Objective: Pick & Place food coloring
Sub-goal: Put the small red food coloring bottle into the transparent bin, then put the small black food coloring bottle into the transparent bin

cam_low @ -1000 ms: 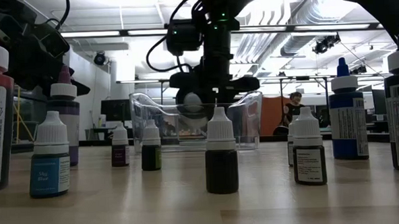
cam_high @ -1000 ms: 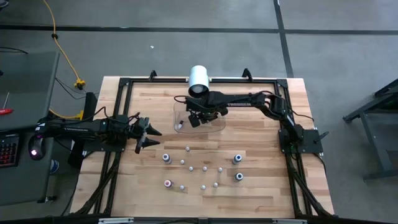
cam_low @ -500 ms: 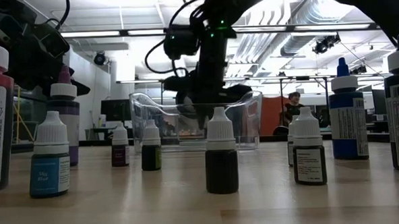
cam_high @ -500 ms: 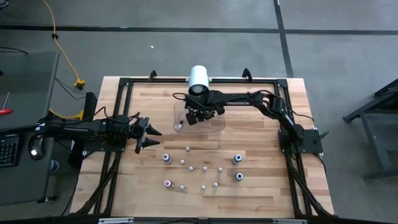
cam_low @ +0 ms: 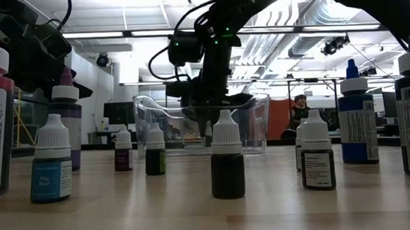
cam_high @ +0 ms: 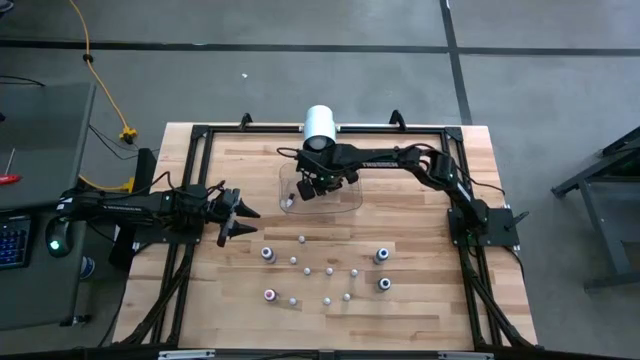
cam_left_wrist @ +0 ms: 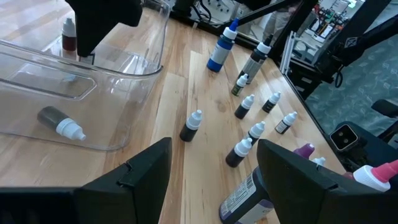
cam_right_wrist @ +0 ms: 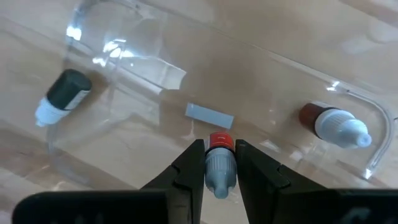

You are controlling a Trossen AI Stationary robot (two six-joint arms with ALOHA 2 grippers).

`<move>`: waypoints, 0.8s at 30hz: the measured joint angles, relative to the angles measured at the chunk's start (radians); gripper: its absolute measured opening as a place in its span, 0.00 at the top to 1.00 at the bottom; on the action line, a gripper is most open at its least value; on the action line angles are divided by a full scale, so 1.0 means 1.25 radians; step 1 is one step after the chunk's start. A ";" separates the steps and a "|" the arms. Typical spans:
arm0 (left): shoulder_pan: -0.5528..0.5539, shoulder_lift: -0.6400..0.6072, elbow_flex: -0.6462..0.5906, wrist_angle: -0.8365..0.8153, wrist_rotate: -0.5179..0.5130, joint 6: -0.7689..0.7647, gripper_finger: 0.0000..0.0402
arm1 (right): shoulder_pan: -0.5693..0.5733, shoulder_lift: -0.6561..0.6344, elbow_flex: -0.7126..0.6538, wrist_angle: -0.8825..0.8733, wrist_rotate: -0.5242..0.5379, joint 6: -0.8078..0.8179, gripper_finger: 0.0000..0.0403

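The food coloring bottles (cam_high: pixel 325 270) stand on their bases on the wood table, small white-capped ones between larger blue and pink ones; the low view shows them upright (cam_low: pixel 227 162). Two more bottles are in the clear tray (cam_high: pixel 345 200), a dark one (cam_right_wrist: pixel 62 93) on its side and a brown-red one (cam_right_wrist: pixel 333 121) upright. My right gripper (cam_high: pixel 312 188) reaches down into the tray, shut on a red bottle (cam_right_wrist: pixel 219 155). My left gripper (cam_high: pixel 240 212) hovers open, left of the tray, touching nothing. My right gripper pinches the red bottle by its grey-white cap (cam_right_wrist: pixel 217 175) between the two fingers (cam_right_wrist: pixel 193 168). It comes from above, pointing down, and the bottle lies along the fingers with its red body (cam_right_wrist: pixel 219 142) lowest. Whether that end touches the tray floor, I cannot tell.
A large white cylinder (cam_high: pixel 320 127) lies just beyond the tray's far side. A black frame (cam_high: pixel 200 135) runs around the table. The standing bottles outside the tray fill the near middle of the table, and the left wrist view shows them to the tray's right (cam_left_wrist: pixel 249 134).
My right gripper has moved a little toward the table's left edge and sunk lower into the tray, still shut on the bottle. The left arm has kept still.
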 joint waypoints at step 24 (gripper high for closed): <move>0.000 0.000 0.000 0.000 -0.001 0.000 0.42 | -0.005 -0.002 0.005 -0.007 0.025 -0.033 0.59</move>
